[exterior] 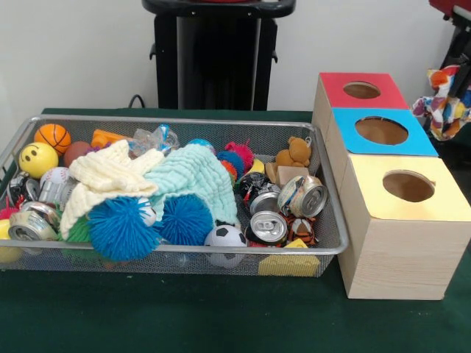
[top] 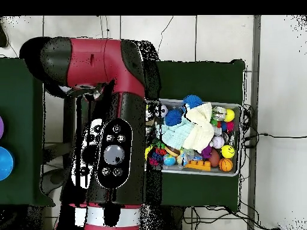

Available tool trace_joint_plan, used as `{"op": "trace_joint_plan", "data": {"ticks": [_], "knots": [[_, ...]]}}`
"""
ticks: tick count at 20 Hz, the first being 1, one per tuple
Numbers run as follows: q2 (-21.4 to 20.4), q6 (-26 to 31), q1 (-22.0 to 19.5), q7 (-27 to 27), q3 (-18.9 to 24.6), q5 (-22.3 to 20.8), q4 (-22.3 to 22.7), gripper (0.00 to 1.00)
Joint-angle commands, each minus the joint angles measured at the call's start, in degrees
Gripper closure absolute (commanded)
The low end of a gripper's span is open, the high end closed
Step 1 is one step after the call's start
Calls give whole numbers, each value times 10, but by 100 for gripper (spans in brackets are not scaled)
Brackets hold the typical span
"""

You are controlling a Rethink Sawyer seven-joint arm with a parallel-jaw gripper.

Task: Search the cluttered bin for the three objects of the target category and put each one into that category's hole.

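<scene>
Item: wire-mesh bin [exterior: 324, 246], metal, rectangular, shallow, on a green table [exterior: 221, 316]. Contents, by clock face from bin centre: at 12, two soft knitted cloths, cream [exterior: 110, 180] and pale mint [exterior: 193, 176], draped over the heap; at 6 to 7, two blue spiky rubber balls [exterior: 118, 228], pliant and light; soccer ball [exterior: 225, 237] at 5; crushed drink cans [exterior: 268, 226] at 3 to 4 and another can [exterior: 29, 224] at 9, thin aluminium, light, dented, slippery on the walls, probably best taken across the body; orange basketball [exterior: 53, 137] and yellow smiley ball [exterior: 38, 159] at 10; plush bear [exterior: 296, 153] at 2. Target category not stated; likely candidate is the multicoloured cloth already held outside the bin. Receiving unit: wooden box [exterior: 397, 257] at 3 o'clock of the bin, with round holes in red [exterior: 362, 90], blue [exterior: 381, 130] and yellow [exterior: 409, 185] lids. Red arm [top: 111, 129] fills the overhead view; gripper in view at the top right of the front view, its claw closed on the cloth.
</scene>
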Motion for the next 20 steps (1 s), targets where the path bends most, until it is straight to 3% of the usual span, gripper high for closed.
{"op": "trace_joint_plan", "data": {"ticks": [1,20], "knots": [[12,-81,-22,-24,48,-26,66,100],[23,-151,-40,-66,53,-54,104,100]]}}
